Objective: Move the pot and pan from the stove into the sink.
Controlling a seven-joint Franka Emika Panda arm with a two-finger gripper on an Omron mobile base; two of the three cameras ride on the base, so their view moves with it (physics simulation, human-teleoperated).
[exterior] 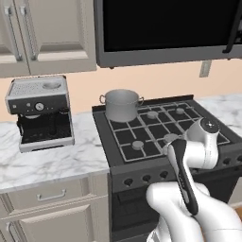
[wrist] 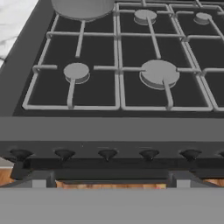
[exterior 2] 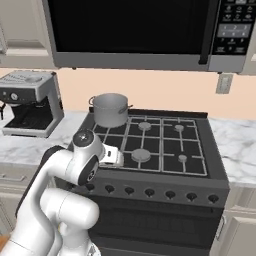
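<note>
Marble bench (exterior: 52, 160) is being shown on either side of the stove (wrist: 118, 127), whose front knob row is being faced at close range by the hand camera, while the end effector (exterior 2: 114, 156) is being held released and empty over the stove's front edge. Farther back, the pot (exterior: 122, 105) is being carried by the rear left grate, well apart from the end effector, so the reach for the pot is judged to be only starting. A forward extension over the burners toward the pot's rim or a loop handle is being called for next.
</note>
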